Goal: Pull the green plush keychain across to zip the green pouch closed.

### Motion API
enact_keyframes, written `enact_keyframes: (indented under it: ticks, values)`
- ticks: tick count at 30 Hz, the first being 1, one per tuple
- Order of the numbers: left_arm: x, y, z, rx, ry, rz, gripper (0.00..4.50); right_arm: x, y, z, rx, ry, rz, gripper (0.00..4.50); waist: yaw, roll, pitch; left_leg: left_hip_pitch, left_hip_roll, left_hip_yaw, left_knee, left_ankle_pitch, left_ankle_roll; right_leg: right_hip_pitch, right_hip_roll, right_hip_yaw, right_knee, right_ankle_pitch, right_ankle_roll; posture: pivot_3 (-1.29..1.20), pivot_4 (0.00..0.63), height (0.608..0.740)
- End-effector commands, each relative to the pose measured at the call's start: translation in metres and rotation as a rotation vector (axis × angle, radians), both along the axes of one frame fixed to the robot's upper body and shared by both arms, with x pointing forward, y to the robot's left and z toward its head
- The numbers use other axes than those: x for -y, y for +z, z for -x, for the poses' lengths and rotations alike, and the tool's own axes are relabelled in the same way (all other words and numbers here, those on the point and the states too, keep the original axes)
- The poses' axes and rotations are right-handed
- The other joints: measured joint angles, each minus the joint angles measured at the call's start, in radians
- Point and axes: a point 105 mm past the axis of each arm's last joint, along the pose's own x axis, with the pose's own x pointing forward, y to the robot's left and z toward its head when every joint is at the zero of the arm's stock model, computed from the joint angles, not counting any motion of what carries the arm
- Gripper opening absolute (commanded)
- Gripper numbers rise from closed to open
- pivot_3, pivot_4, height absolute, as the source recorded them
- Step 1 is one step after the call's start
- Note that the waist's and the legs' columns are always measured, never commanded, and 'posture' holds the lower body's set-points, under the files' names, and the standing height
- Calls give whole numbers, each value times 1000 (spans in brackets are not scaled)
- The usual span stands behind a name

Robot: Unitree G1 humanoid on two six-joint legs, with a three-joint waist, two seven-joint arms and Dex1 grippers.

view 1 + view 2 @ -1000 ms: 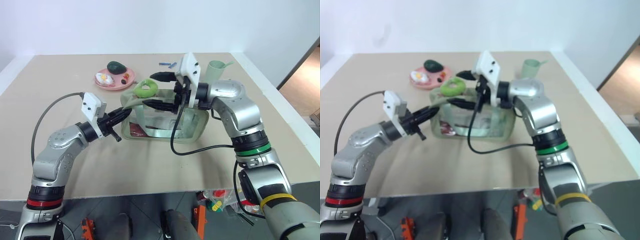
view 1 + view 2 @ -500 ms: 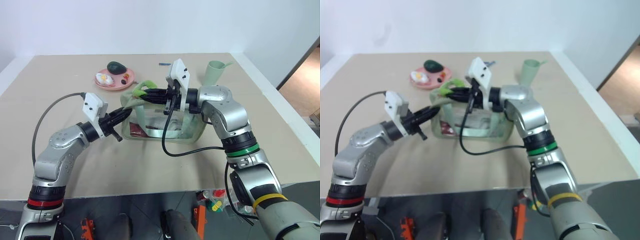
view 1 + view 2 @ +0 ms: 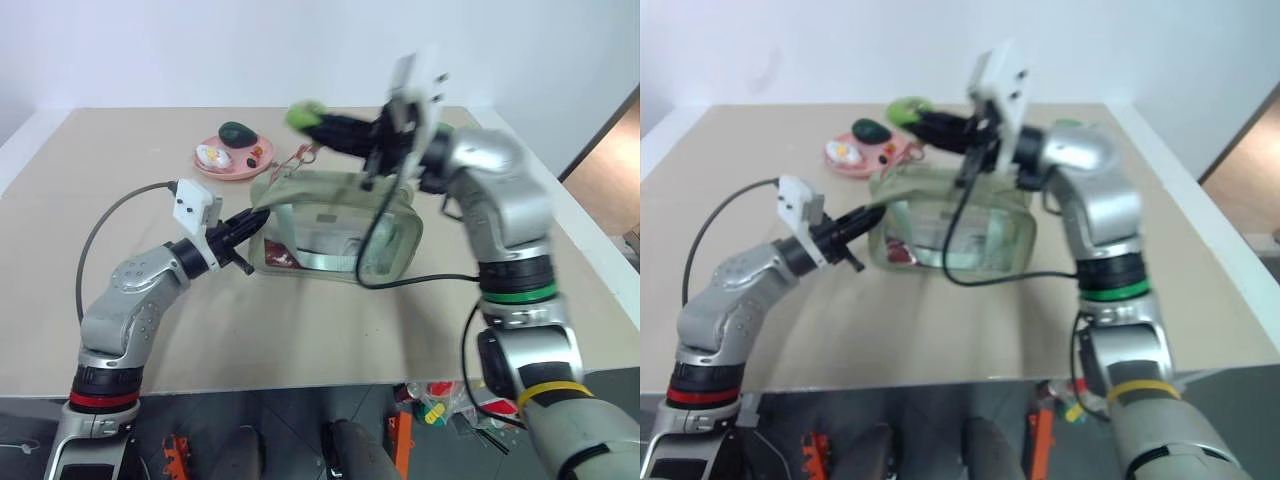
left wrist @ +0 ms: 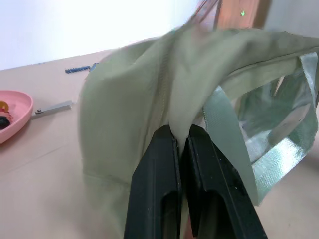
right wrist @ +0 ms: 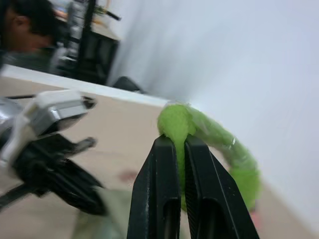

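The green pouch (image 3: 335,228) stands at mid-table, sage fabric with clear side panels and a webbing strap. My left gripper (image 3: 252,222) is shut on the fabric at the pouch's left end; in the left wrist view its fingers (image 4: 164,164) pinch a fold of the pouch (image 4: 144,94) beside the zipper. My right gripper (image 3: 318,119) is raised above the pouch's left half and shut on the green plush keychain (image 3: 305,114), a lime fuzzy blob. A thin reddish cord (image 3: 300,157) runs from the keychain down to the pouch top. The right wrist view shows the keychain (image 5: 199,134) clamped between the fingers.
A pink plate (image 3: 232,160) with a dark green avocado-like toy (image 3: 236,131) and small toy foods sits behind the pouch on the left. A person (image 5: 25,30) shows in the background of the right wrist view. The table's right edge lies near my right arm.
My right gripper shut on the keychain and lifted it up and to the right, pulling the cord taut. The left gripper kept its hold on the pouch end.
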Motion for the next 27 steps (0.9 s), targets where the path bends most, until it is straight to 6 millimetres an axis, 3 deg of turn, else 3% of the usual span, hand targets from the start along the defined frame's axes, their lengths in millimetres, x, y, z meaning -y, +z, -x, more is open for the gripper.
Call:
enact_keyframes:
  ticks: [1,10,15,18,23,27]
  values:
    - [-2,13,-2,29,57,18,0,44,20,9,100,-125,-40,33,1,0,0,0,0,0,0,0,0,0,0,0,-1,0,0,0,150,740]
    - [-7,8,-8,3,131,33,0,138,-17,-1,52,-524,52,33,-3,0,0,0,0,2,-2,-1,1,-2,1,3,-1,0,0,0,150,740]
    - [-6,4,-7,-4,135,25,0,183,-49,-4,-10,-785,127,33,-4,0,0,1,0,3,-1,0,1,-1,1,4,-1,0,0,0,150,740]
    - [-5,3,-7,-4,136,24,0,183,-68,-4,-61,-834,144,33,-4,0,0,1,0,5,-1,0,1,-1,1,6,0,1,1,0,150,740]
    - [-1,4,-8,6,137,19,0,146,-130,-2,-195,-801,192,33,-8,0,0,3,0,4,0,0,1,0,2,6,0,1,2,0,150,740]
    - [3,6,-8,14,130,16,0,134,-178,-5,-276,-817,214,33,-10,0,0,3,0,5,0,0,1,0,1,6,0,2,2,0,150,740]
